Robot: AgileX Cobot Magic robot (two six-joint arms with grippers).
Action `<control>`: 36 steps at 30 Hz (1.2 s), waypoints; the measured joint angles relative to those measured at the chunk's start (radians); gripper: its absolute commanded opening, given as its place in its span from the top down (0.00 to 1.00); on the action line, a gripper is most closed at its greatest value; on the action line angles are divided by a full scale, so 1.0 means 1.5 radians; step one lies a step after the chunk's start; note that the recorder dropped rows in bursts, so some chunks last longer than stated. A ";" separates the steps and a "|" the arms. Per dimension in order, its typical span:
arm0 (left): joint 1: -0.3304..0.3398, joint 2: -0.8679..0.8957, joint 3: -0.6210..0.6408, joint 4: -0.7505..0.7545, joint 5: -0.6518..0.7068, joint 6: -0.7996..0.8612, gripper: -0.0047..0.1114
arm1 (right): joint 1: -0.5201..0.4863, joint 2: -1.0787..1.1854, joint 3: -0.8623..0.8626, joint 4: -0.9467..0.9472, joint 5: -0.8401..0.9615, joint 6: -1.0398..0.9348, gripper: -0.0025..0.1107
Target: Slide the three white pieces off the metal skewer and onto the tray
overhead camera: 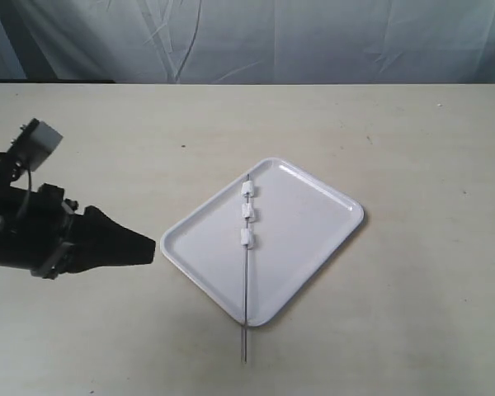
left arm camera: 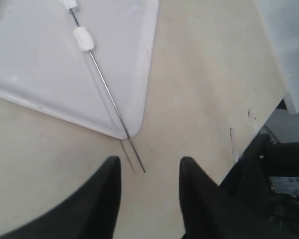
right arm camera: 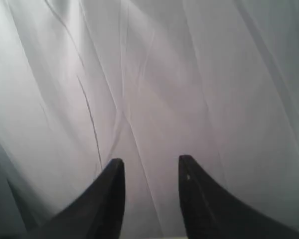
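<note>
Exterior view: your left arm reaches in from the left edge, dark and bulky. The left gripper (overhead camera: 147, 246) points right, toward the tray (overhead camera: 313, 239), and stops near the tray's left corner without touching it. From this side its fingers read as one black wedge. The white tray sits turned like a diamond on the pale table (overhead camera: 412, 132). The skewer (overhead camera: 246, 289) lies straight across the tray, and its near end runs past the tray's lower corner over the table. The three white pieces (overhead camera: 248, 212) are threaded on the skewer's far half, spaced apart, all over the tray. Your right arm does not appear here.

Left wrist view: the left gripper (left arm camera: 150, 162) has its two black fingers (left arm camera: 102, 199) spread, with nothing between them. The skewer (left arm camera: 107, 92) tip hangs just above the table just ahead of the gap. Two of the white pieces (left arm camera: 83, 39) show farther along the rod, above the tray (left arm camera: 150, 59).

Right wrist view: the right gripper (right arm camera: 150, 162) is spread and empty, facing a draped pale curtain (right arm camera: 189, 74).
</note>
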 measured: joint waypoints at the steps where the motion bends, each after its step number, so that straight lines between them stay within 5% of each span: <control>1: -0.013 0.010 0.000 -0.004 -0.005 0.005 0.63 | 0.000 0.035 -0.003 -0.034 -0.004 0.010 0.66; 8: -0.059 0.058 0.000 -0.035 -0.048 0.019 0.65 | 0.000 0.203 -0.013 -0.270 0.101 0.171 0.66; 15: -0.068 0.072 -0.001 -0.050 -0.106 0.030 0.65 | 0.000 0.313 -0.016 -0.178 0.347 0.077 0.66; 21: -0.068 0.072 -0.001 -0.094 -0.114 0.066 0.65 | 0.000 0.418 -0.017 0.228 0.466 -0.243 0.66; 29: -0.130 0.096 -0.007 -0.127 -0.171 0.081 0.65 | 0.000 0.544 -0.017 0.951 0.522 -0.916 0.66; 36: -0.182 0.197 -0.058 -0.158 -0.193 0.052 0.65 | 0.000 0.556 -0.017 1.165 0.532 -1.143 0.66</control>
